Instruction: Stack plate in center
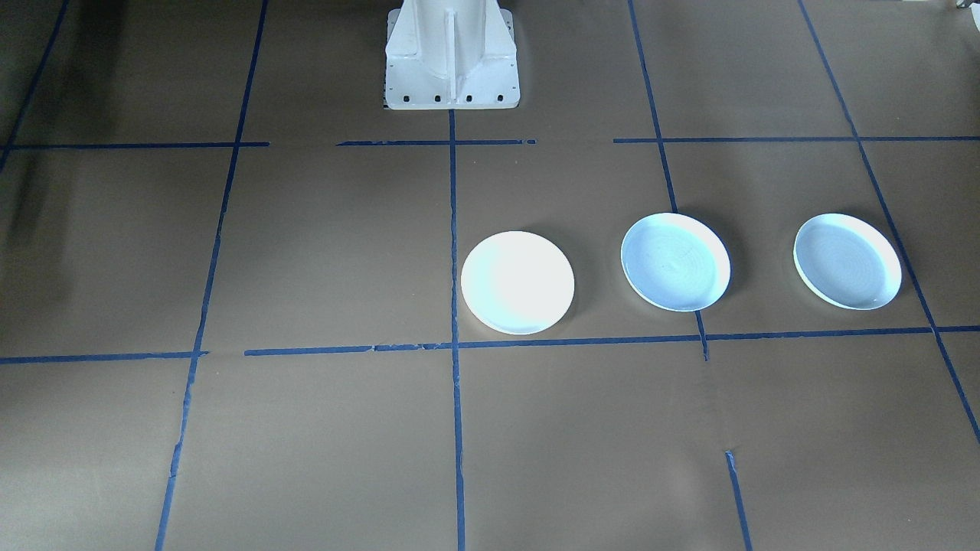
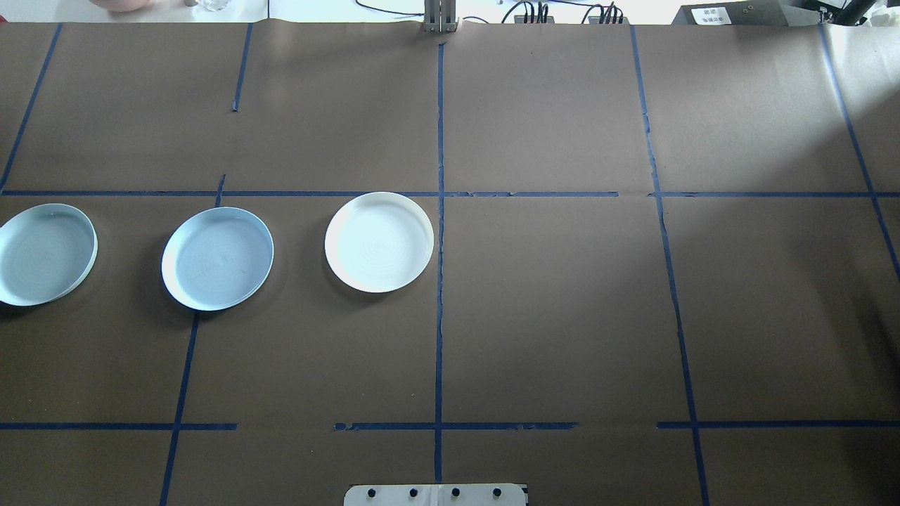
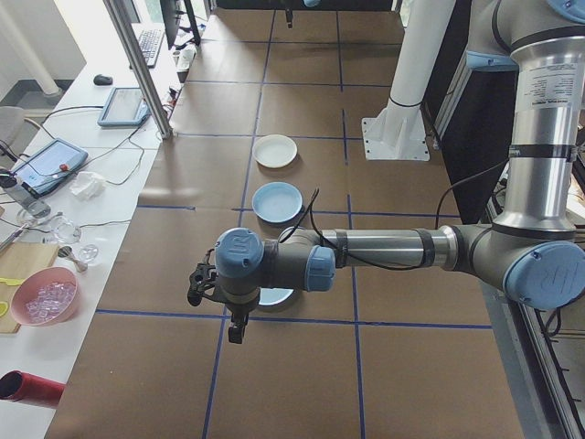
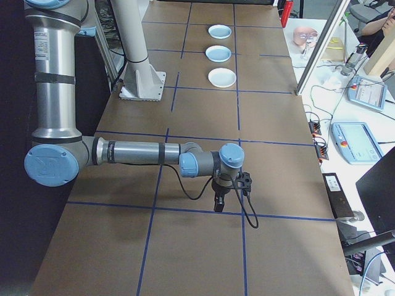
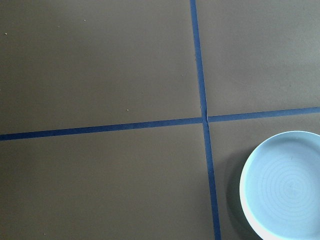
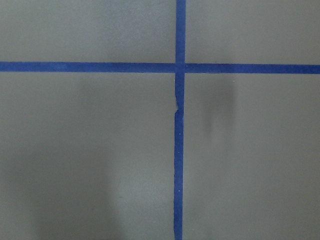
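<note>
Three plates lie in a row on the brown table. The middle one, the center plate (image 2: pixel 218 258) (image 1: pixel 675 261) (image 3: pixel 277 202) (image 4: pixel 218 53), is pale blue with faint rings. A like pale blue plate (image 2: pixel 46 253) (image 1: pixel 847 261) (image 5: pixel 285 187) lies at the outer end on the left arm's side. A brighter white plate (image 2: pixel 380 241) (image 1: pixel 517 282) lies nearest the table's midline. My left gripper (image 3: pixel 236 331) hangs above the table beside the outer plate, which the arm partly hides in the left exterior view. My right gripper (image 4: pixel 218 205) hangs over bare table far from the plates. I cannot tell either gripper's state.
Blue tape lines (image 2: pixel 439 281) divide the table into squares. The robot's white base (image 1: pixel 452 53) stands at the table's edge. A side bench with tablets (image 3: pixel 46 165) and a pink bowl (image 3: pixel 44 297) runs past a metal post (image 3: pixel 137 64).
</note>
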Robot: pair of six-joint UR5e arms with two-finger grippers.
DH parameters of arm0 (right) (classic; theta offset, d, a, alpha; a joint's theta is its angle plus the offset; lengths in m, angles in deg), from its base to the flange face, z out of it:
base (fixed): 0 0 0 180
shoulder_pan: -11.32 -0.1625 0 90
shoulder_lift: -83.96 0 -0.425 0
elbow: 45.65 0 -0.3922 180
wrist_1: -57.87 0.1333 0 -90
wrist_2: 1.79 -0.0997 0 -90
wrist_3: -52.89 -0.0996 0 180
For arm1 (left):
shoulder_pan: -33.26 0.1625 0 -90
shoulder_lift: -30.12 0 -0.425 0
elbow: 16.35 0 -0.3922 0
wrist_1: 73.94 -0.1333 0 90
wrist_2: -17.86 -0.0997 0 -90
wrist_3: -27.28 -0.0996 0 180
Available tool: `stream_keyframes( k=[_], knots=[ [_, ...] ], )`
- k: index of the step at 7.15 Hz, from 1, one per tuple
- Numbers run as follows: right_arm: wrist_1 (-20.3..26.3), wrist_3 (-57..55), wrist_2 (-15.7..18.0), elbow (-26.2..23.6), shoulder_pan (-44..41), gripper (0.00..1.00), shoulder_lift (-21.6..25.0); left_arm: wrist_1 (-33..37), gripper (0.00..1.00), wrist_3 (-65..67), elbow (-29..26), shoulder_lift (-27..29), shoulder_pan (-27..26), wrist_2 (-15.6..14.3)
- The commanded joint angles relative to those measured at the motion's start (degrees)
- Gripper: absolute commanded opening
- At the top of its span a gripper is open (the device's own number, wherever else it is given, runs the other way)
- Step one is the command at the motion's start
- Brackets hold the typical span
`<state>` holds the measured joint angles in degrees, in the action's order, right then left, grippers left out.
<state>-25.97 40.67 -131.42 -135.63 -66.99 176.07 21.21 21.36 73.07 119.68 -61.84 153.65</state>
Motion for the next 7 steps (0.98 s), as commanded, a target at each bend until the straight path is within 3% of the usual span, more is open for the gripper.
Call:
stream_keyframes(
  k=[1,3,6,7],
  knots=[
    [0.0,0.0,0.0,0.0,0.0,1.00,0.0,1.6,1.00,0.0,0.9,-2.7,0.0,0.0],
    [0.0,0.0,0.0,0.0,0.0,1.00,0.0,1.0,1.00,0.5,0.7,-2.7,0.0,0.1],
    [0.0,0.0,0.0,0.0,0.0,1.00,0.0,0.8,1.00,0.6,2.3,-2.9,0.0,5.6],
    [0.0,0.0,0.0,0.0,0.0,1.00,0.0,0.8,1.00,0.6,2.3,-3.2,-0.1,5.5]
  ],
)
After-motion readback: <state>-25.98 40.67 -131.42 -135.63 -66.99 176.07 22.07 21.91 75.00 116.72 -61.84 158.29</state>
